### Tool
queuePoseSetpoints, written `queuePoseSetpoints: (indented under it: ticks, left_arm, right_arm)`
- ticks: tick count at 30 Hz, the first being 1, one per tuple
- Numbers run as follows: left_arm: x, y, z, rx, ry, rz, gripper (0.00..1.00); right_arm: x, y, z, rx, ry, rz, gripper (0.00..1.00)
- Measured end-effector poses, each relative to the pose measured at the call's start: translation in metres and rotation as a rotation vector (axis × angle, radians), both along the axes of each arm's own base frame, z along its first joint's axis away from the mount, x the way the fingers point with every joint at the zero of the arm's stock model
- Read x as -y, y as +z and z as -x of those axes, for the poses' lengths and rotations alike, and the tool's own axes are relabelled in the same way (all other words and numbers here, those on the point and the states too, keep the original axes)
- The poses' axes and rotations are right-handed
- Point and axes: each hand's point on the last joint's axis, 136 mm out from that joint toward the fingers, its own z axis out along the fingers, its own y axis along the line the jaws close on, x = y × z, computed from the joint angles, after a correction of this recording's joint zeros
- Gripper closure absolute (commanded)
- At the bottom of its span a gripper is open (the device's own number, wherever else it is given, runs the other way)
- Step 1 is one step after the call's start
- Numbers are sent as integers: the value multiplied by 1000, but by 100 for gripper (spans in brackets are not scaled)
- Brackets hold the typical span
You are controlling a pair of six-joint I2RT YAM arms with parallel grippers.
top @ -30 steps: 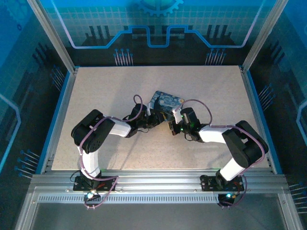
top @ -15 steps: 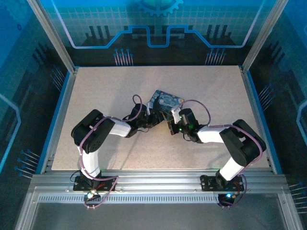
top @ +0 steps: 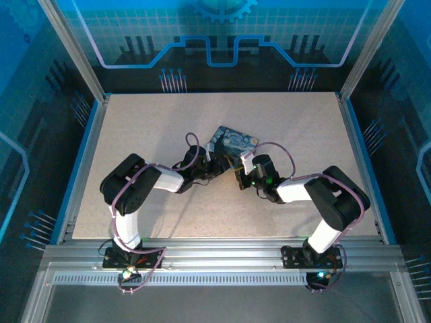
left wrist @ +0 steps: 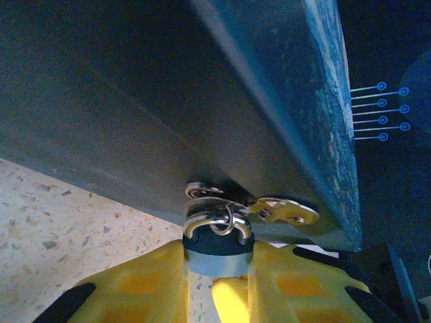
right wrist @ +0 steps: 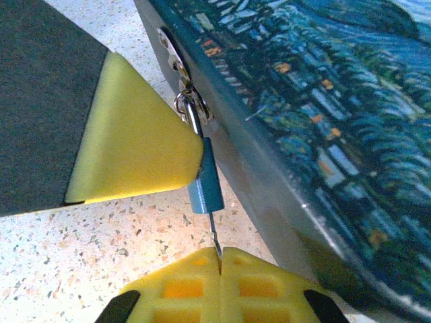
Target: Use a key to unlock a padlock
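**Two robot grippers meeting at a padlock on a painted tin**

A dark blue swirl-painted tin (top: pixel 234 141) is lying near the centre of the table (top: pixel 135 134). Both arms are reaching toward it, the left from 8 o'clock and the right from 4 o'clock. The padlock (right wrist: pixel 205 185), small with a blue body, is hanging by its silver shackle from the metal hasp (right wrist: pixel 176 57) on the tin's side wall. The left gripper (left wrist: pixel 217 268) is clamping its yellow pads (left wrist: pixel 148 282) on the padlock's body, one on each side. In the right wrist view, one of those pads is pressing on the padlock from 9 o'clock, and the tin is sitting at 3 o'clock. The right gripper (right wrist: pixel 219 264), at 6 o'clock below the padlock, is pinching its pads together on the key (right wrist: pixel 214 237), a thin dark sliver. The key is pointing up toward 12 o'clock, its tip meeting the padlock's lower end.
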Motion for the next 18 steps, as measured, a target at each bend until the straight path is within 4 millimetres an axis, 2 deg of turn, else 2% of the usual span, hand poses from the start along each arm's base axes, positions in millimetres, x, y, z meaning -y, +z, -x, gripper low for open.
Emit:
queuePoseSetpoints:
  ticks: [18]
  left_arm:
    - [1,2,-1,-9,9,16,75]
  right_arm:
    - [-3,5,-5,64,11,-15,100]
